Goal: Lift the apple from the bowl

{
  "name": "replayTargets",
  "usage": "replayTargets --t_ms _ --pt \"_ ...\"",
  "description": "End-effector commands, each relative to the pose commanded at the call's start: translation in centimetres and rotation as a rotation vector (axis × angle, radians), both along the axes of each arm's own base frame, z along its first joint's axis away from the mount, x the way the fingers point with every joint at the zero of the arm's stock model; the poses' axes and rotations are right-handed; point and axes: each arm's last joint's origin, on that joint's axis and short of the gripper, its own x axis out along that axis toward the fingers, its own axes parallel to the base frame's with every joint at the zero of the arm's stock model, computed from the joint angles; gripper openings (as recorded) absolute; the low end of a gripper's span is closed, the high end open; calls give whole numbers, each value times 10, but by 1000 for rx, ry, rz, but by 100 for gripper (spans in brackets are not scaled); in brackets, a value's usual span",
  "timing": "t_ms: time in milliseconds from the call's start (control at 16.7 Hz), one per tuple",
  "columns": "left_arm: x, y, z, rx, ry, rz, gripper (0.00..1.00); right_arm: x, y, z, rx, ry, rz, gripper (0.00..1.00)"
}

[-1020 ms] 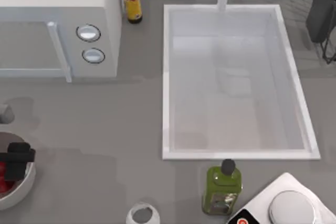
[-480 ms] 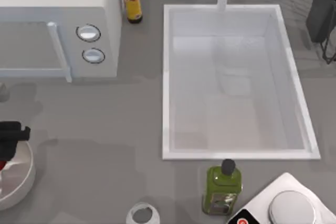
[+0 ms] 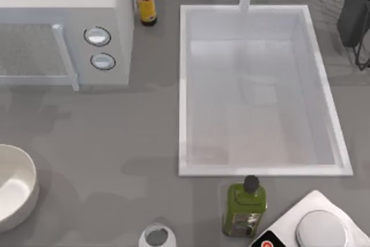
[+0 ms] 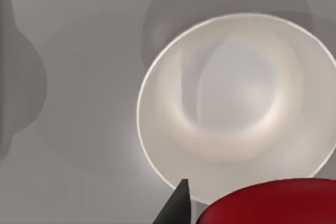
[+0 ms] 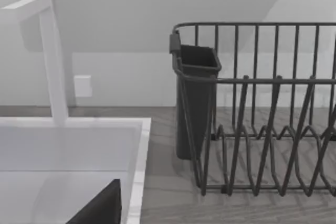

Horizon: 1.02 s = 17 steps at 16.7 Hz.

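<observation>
Apple (image 4: 268, 203): red, glossy, sitting close under the left wrist camera, above the bowl (image 4: 236, 103) and clear of its rim. One dark fingertip (image 4: 176, 208) of the left pincer is pressing against its side, so the pincer is judged to be clenched on the fruit.

Bowl (image 3: 14, 186): off-white, thin-rimmed, lying empty at the left edge of the bench, near the front corner.

Handling note: the lift is looking nearly complete. Rising straight and steadily, with an unchanging squeeze, is advisable, since a smooth round skin is likely to be slipping under a jerk or sideways swing.

Right pincer (image 5: 100, 208): idling out of the top view, facing the sink's back right corner and the dish rack (image 5: 257, 114); whether its fingers are apart I cannot tell.

Writing: the dark bottle (image 3: 145, 1) at the back is carrying a yellow label, and the green bottle (image 3: 245, 206) at the front edge a pale one; both are unreadable. No brand is showing.
</observation>
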Motion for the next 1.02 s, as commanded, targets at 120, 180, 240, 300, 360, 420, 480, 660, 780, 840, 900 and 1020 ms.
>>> replayTargets --t_ms 120,180,240,300,360,420,480,660,780,840,900,1020 --pt "-12 -1 32 1 -15 0 0 0 0 0 0 0 0 100" --pt "-17 -2 44 2 -24 0 0 0 0 0 0 0 0 100" --pt "-22 -2 53 3 -32 1 0 0 0 0 0 0 0 100" --pt "-26 -2 60 3 -38 1 0 0 0 0 0 0 0 100" --pt "-28 -3 63 3 -41 1 0 0 0 0 0 0 0 100" --pt "-29 -3 63 3 -42 1 0 0 0 0 0 0 0 100" --pt "-29 -3 63 3 -42 1 0 0 0 0 0 0 0 100" --pt "-27 -2 62 4 -38 3 0 0 0 0 0 0 0 100" --pt "-20 -10 57 0 -26 3 0 0 0 0 0 0 0 100" --pt "-15 -18 52 -3 -17 3 0 0 0 0 0 0 0 100" --pt "-9 -29 45 -5 -7 3 0 0 0 0 0 0 0 100" --pt "2 -61 30 -10 13 3 0 0 0 0 0 0 0 100"
